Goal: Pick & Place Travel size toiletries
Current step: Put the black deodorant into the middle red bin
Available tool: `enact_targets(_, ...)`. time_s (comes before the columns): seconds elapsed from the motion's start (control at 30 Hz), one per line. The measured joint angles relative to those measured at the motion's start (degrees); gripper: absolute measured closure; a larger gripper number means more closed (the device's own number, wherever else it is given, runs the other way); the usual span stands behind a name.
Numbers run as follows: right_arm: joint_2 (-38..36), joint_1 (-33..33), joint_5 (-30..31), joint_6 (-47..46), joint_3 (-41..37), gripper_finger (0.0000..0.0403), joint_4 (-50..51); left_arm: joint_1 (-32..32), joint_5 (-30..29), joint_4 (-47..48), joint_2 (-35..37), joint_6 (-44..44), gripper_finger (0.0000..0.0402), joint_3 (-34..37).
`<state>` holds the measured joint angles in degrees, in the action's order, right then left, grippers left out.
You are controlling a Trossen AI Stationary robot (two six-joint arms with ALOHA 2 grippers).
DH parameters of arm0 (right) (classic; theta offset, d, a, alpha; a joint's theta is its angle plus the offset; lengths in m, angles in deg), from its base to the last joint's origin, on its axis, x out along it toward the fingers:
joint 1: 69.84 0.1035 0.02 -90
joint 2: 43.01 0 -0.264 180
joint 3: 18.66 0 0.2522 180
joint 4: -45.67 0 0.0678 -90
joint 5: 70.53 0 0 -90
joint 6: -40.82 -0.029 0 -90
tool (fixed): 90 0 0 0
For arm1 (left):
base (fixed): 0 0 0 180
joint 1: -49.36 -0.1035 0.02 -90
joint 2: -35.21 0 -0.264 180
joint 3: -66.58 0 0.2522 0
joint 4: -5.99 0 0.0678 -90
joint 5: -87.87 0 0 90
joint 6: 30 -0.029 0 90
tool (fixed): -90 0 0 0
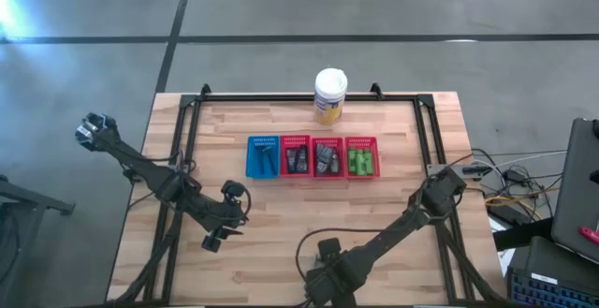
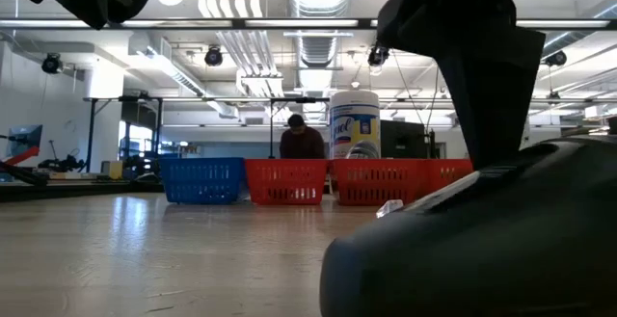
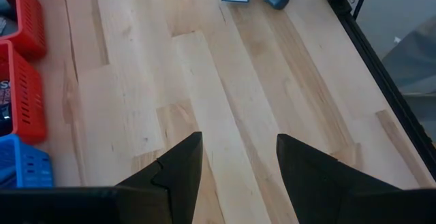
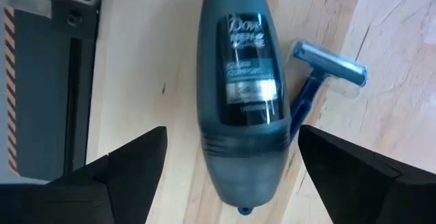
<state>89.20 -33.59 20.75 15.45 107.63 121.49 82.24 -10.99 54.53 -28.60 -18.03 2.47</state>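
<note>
Toiletries mostly fill the slotted plastic baskets [image 1: 314, 157] in a row at mid-desk; a smooth, rounded dark grey deodorant bottle [image 4: 240, 108] and a blue razor [image 4: 320, 74] lie on the pale wood at the near edge. Right tool [image 4: 231, 176] is down around the bottle, fingers apart: judged a pick approach, needing closure. Left tool [image 3: 235, 166], also parted, waits left of centre.

Dark grey tube [image 4: 240, 108] (blue razor [image 4: 320, 71] alongside)

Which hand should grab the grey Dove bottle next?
Right. The right hand is open directly over the Dove bottle, fingers either side. The left hand, also open, sees it far across bare table.
</note>
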Motion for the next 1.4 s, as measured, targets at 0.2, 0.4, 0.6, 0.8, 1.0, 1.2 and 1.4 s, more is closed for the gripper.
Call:
enact_targets(0.2, -0.02, -0.02, -2.99, -1.76, -1.17, 0.0097, -2.77, 0.00, -0.17, 0.03, 0.00, -0.31, 0.0209, 0.00)
enact_targets(0.4, -0.02, 0.00, -4.22, -3.19, -2.84, 0.0117, -4.09, 0.00, -0.18, 0.04, 0.00, -0.24, 0.0209, 0.00)
enact_targets(0.6, 0.06, 0.00, -4.34, -3.16, -3.56, 0.0139, -6.57, 0.00, -0.20, 0.04, 0.00, -0.22, 0.0209, 0.01)
enact_targets(0.8, 0.06, 0.00, -3.97, -3.25, -5.26, 0.0157, -8.99, 0.00, -0.20, 0.02, 0.00, -0.02, 0.0209, 0.01)
enact_targets(1.0, 0.09, 0.05, -4.04, -4.43, -7.80, 0.0178, -10.43, 0.00, -0.20, -0.03, 0.00, 0.49, 0.0209, 0.00)
enact_targets(1.2, 0.09, 0.11, -4.38, -4.83, -6.28, 0.0206, -8.82, -0.01, -0.20, -0.05, 0.00, 0.52, 0.0209, 0.01)
enact_targets(1.4, -3.56, 0.26, -4.98, -12.56, -4.41, 0.0206, -3.63, -0.02, -0.20, -0.02, 0.00, 0.50, 0.0209, 0.00)
